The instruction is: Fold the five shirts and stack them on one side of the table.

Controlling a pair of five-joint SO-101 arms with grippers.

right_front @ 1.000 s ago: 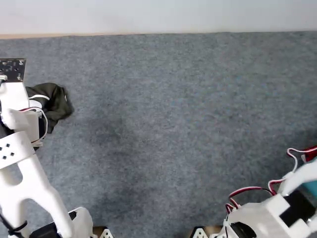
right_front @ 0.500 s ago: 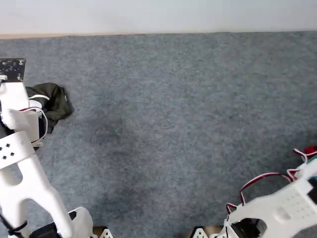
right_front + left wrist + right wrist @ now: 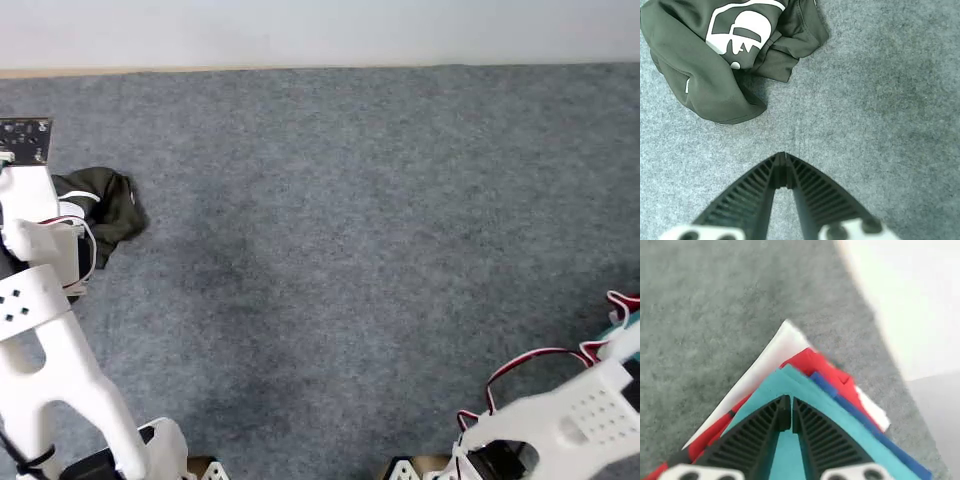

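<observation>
The table (image 3: 350, 250) is covered edge to edge with a grey, felt-like mat. A thin wood-coloured strip (image 3: 200, 70) runs along its far edge, and a plain white wall (image 3: 320, 30) stands behind it. In the right wrist view, a pale, plain area (image 3: 910, 300) lies past the right edge of the mat.

Shirt positions:
- A dark green shirt (image 3: 110, 205) with a white print lies crumpled and unfolded at the far left of the table. In the left wrist view the shirt (image 3: 705, 65) is bunched into a loose heap with the print facing up.
- A stack of folded shirts lies at the right edge of the table, on the near side. The teal shirt (image 3: 785, 382) is on top. The blue shirt (image 3: 865, 417), the red shirt (image 3: 815, 365) and the white shirt (image 3: 775, 352) show as offset layers beneath it.

Arm positions:
- The left arm (image 3: 50, 340) stands along the left edge and partly covers the near side of the dark green shirt. A small circuit board (image 3: 25, 140) sits at its far end.
- The left gripper (image 3: 785, 160) hangs above bare mat just beside the dark green shirt. Its fingers are pressed together and hold nothing.
- The right arm (image 3: 560, 425) occupies the near right corner, with a red-and-white cable (image 3: 530, 365) looping above it.
- The right gripper (image 3: 787, 415) is over the teal shirt. Its fingers are closed against each other. Whether it touches the cloth cannot be determined.
</observation>
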